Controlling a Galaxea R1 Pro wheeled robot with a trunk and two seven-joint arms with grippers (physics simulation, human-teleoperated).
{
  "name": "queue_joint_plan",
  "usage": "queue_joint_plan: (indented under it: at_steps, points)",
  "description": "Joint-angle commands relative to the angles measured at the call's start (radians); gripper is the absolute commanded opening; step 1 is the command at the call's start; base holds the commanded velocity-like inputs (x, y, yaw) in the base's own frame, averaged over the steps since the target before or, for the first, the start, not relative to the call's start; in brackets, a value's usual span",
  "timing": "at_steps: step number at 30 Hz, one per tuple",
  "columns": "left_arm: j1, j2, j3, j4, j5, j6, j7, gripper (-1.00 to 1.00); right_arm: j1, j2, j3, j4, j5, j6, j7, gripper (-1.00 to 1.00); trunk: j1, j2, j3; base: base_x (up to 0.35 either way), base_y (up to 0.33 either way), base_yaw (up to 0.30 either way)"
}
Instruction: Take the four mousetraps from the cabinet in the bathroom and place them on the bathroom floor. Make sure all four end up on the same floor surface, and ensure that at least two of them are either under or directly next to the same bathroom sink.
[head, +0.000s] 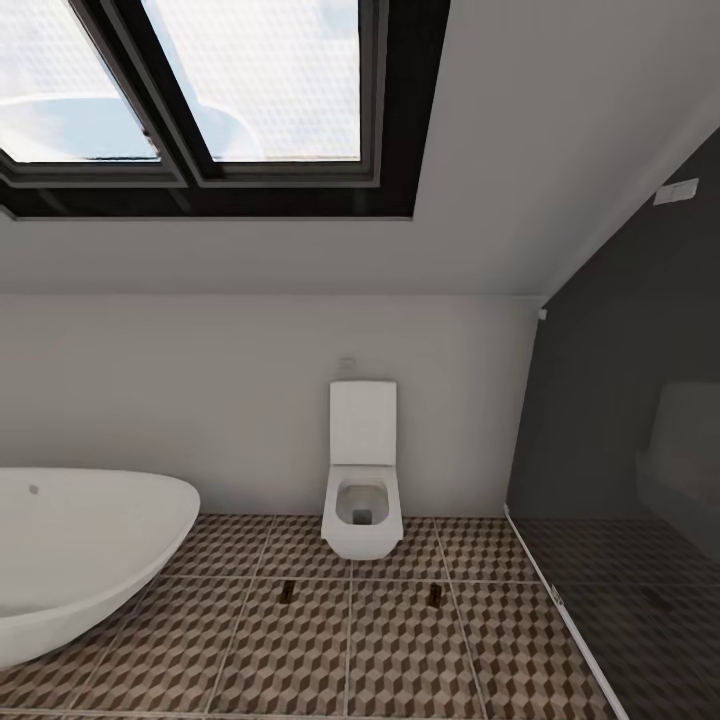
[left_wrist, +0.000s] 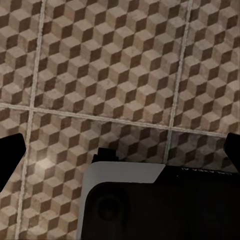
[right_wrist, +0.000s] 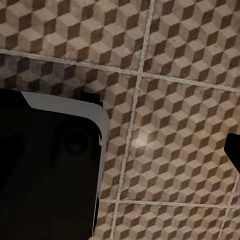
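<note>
The bathroom floor (head: 400, 650) is laid in large square tiles printed with a brown, beige and white cube pattern, split by pale grout lines. A white toilet (head: 362, 500) stands at the floor's 12 o'clock edge against the wall, and an oval white bathtub (head: 80, 560) sits at 9 o'clock. Two small dark mousetraps lie on the tiles in front of the toilet, one (head: 288, 591) toward its 7 o'clock and one (head: 435, 596) toward its 5 o'clock, well apart.

wall: white, sloped ceiling | skylight (head: 200, 90): dark frame | toilet (head: 362, 480) centre | bathtub (head: 70, 560) left | partition (head: 630, 420): dark glass
</note>
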Motion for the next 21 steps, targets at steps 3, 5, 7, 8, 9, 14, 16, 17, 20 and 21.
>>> queue_joint_plan:
  at_steps: [3,5,7,8,9,14,16,17,20,21]
  points:
    - [-0.001,-0.005,0.007,0.001,0.0,-0.002,-0.004,1.0,-0.001,0.0,0.009,0.002,-0.005,-0.005,-0.001,1.0,0.0,-0.001,-0.002,0.0,0.0,0.0]
    - [-0.001,-0.008,0.007,0.001,0.001,0.0,-0.004,1.0,-0.001,0.0,0.01,0.001,-0.002,-0.006,-0.002,1.0,0.0,-0.001,-0.002,0.0,0.0,0.0]
    - [0.0,-0.011,0.007,0.001,0.002,0.001,-0.004,1.0,-0.001,0.0,0.012,0.001,0.0,-0.007,-0.002,1.0,0.0,-0.001,-0.002,0.0,0.0,0.0]
    - [0.0,-0.012,0.007,0.001,0.002,0.002,-0.004,1.0,-0.001,0.001,0.012,0.001,0.001,-0.007,-0.002,1.0,0.0,-0.001,-0.002,0.0,0.0,0.0]
    - [0.0,-0.011,0.007,0.001,0.002,0.003,-0.003,1.0,-0.001,0.001,0.013,0.0,0.001,-0.007,-0.002,1.0,0.0,-0.001,-0.002,0.0,0.0,0.0]
    - [0.0,-0.007,0.006,0.001,0.001,0.001,0.002,1.0,-0.001,0.002,0.013,0.0,0.002,-0.008,-0.002,1.0,0.0,-0.001,-0.002,0.0,0.0,0.0]
    - [0.0,-0.006,0.006,0.0,0.001,-0.001,0.003,1.0,-0.001,0.001,0.012,0.0,0.002,-0.008,-0.002,1.0,0.0,-0.001,-0.002,0.0,0.0,0.0]
    - [0.0,-0.005,0.006,0.0,0.0,-0.002,0.004,1.0,-0.001,0.001,0.011,0.0,0.002,-0.008,-0.002,1.0,0.0,-0.001,-0.002,0.0,0.0,0.0]
    - [0.0,-0.004,0.006,-0.001,-0.002,-0.005,0.004,1.0,-0.001,0.0,0.01,0.0,0.001,-0.008,-0.002,1.0,0.0,-0.001,-0.002,0.0,0.0,0.0]
    - [0.0,-0.004,0.005,-0.002,-0.003,-0.005,0.005,1.0,-0.001,0.0,0.01,0.0,0.001,-0.008,-0.002,1.0,0.0,-0.001,-0.002,0.0,0.0,0.0]
